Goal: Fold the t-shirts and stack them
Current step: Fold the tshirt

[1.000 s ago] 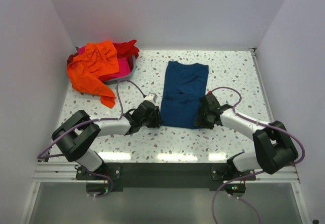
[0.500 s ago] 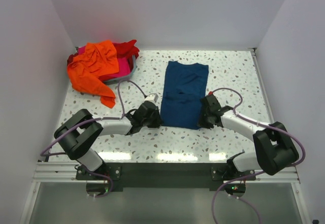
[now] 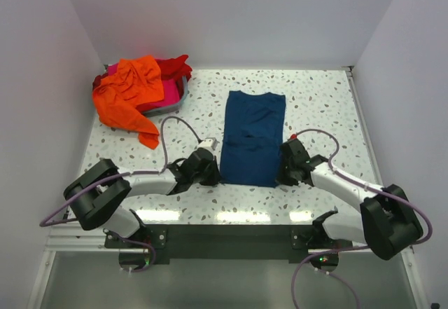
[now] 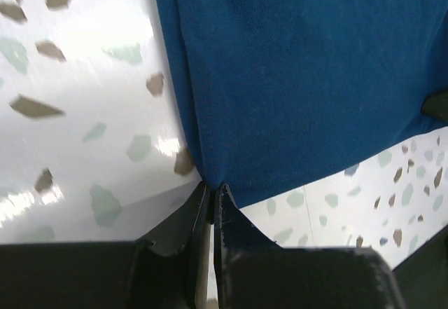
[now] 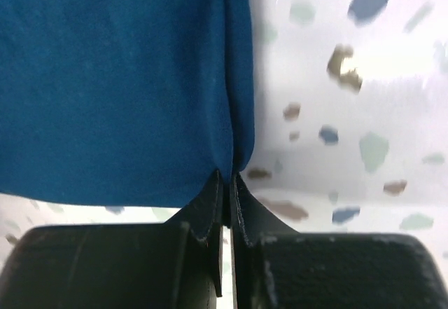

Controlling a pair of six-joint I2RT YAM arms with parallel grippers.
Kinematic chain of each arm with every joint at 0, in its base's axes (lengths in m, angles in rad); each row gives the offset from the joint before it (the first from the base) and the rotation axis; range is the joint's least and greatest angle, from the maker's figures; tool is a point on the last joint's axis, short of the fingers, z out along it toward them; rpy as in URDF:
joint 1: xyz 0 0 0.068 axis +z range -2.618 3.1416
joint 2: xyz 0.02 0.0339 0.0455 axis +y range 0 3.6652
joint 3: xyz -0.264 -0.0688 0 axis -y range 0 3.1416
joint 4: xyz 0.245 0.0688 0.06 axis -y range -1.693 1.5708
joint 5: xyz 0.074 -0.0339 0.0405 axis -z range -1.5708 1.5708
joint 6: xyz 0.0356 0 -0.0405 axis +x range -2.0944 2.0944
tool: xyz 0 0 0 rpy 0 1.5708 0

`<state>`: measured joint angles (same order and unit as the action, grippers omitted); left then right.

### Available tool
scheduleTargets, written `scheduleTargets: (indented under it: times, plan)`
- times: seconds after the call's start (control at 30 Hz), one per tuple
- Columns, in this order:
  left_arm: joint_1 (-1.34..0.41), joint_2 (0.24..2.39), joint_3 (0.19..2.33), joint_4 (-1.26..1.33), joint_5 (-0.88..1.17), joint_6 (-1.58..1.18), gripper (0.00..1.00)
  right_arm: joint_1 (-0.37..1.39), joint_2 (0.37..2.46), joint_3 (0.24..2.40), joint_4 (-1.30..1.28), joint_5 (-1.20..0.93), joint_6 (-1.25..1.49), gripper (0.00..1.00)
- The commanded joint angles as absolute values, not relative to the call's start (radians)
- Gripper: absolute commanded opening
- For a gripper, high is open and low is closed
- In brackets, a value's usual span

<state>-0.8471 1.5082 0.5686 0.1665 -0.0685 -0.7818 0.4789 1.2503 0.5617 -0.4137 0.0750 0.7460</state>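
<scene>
My left gripper (image 4: 213,187) and right gripper (image 5: 226,177) each clamp tight on a near corner of the navy t-shirt (image 3: 252,137) to drag it flat toward the table's front edge.

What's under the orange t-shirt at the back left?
Red cloth and magenta pink cloth show beneath it, in a grey basket. The orange t-shirt covers most of both; anything deeper is hidden.

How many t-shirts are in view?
4: navy blue cloth t-shirt mid-table; orange t-shirt, magenta pink t-shirt and red t-shirt heaped at far left. More may be hidden.
</scene>
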Motion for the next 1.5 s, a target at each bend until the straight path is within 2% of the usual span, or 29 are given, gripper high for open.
scheduleTargets:
  times: [0.0,0.37,0.6,0.8,1.17,1.47]
  plan:
    - [-0.894,1.445,0.503,0.046,-0.109,-0.799,0.0,0.524,1.165,0.519,-0.581,0.075,0.759,0.0]
    - [-1.069,1.2,0.425,-0.092,-0.238,-0.939,0.0,0.722,0.957,0.48,-0.762,0.098,0.902,0.0]
    - [-1.115,1.066,0.457,-0.175,-0.224,-0.954,0.0,0.788,0.833,0.489,-0.892,0.084,0.945,0.0]
    - [-1.198,1.032,0.531,-0.279,-0.264,-0.977,0.0,0.802,0.738,0.613,-1.035,0.106,0.954,0.0]
    - [-1.362,0.988,0.659,-0.42,-0.373,-1.077,0.0,0.81,0.669,0.756,-1.147,0.089,0.957,0.0]
    - [-1.474,1.028,0.793,-0.517,-0.44,-1.137,0.0,0.81,0.626,0.899,-1.25,0.101,0.96,0.0]
